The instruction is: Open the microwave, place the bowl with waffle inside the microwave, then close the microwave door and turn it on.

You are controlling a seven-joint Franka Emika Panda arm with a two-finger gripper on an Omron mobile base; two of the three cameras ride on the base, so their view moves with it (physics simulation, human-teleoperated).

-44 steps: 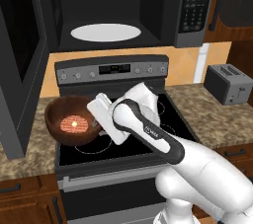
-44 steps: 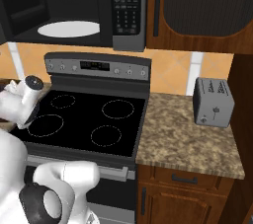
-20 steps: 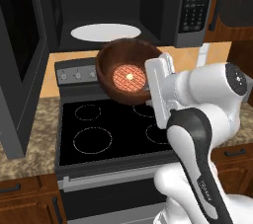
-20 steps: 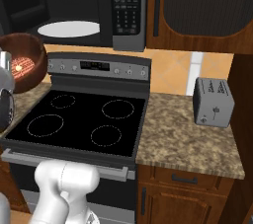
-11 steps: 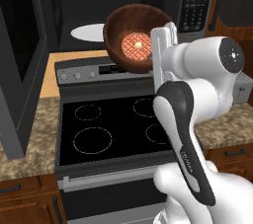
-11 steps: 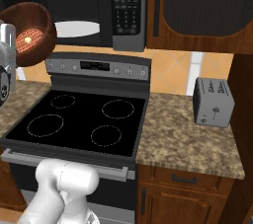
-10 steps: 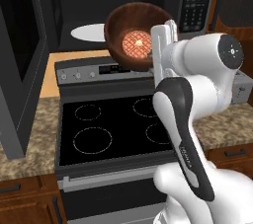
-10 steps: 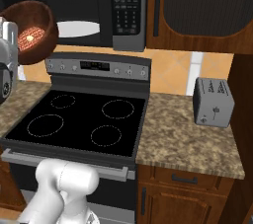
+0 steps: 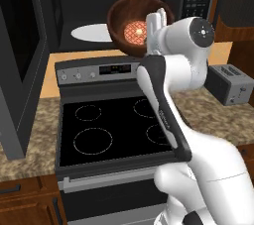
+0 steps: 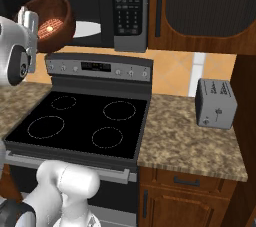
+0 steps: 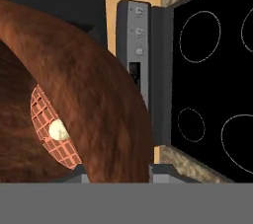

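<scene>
Left base view: a white robot arm reaches up over a black stove and holds a reddish-brown bowl in the air, in front of the open microwave. The gripper is clamped on the bowl's right rim, so the bowl sits just left of the gripper and is tipped on its side, its inside facing the camera. A small orange waffle rests against the bowl's inner wall. Behind the bowl, inside the dark microwave cavity, lies the white turntable. The microwave door is swung wide open at the far left. A grey toaster stands on the speckled countertop to the right of the stove.

Right base view: the bowl appears at upper left, above the stove's back panel, with the gripper at its left rim and the microwave keypad strip to its right.

Hand view: the bowl's brown wall is close to the camera, with the gridded waffle inside and the stove burners beyond.
</scene>
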